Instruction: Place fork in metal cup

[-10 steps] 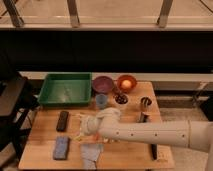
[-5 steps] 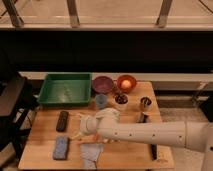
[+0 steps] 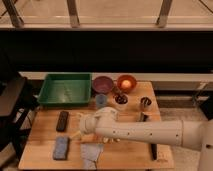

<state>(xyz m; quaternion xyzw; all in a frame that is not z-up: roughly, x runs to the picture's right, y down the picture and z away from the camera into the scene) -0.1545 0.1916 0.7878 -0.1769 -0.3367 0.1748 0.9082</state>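
Note:
The metal cup (image 3: 145, 103) stands at the table's right side, small, silver-grey and dark inside. My white arm reaches in from the right across the front of the table. My gripper (image 3: 83, 129) is low over the table's left middle, just right of a black remote-like block (image 3: 62, 120) and far left of the metal cup. The fork is not in sight; it may be hidden by the arm or the gripper.
A green tray (image 3: 65, 90) sits at the back left, with a purple bowl (image 3: 103, 83) and an orange bowl (image 3: 126, 82) beside it. A blue cup (image 3: 101, 100) and a white cup with dark contents (image 3: 120, 99) stand mid-table. A blue sponge (image 3: 61, 148), a grey cloth (image 3: 91, 154), pale yellow pieces (image 3: 75, 136) and a black-handled utensil (image 3: 153, 150) lie in front.
The gripper has shifted only slightly left and down over the table's left middle. Nothing else has moved.

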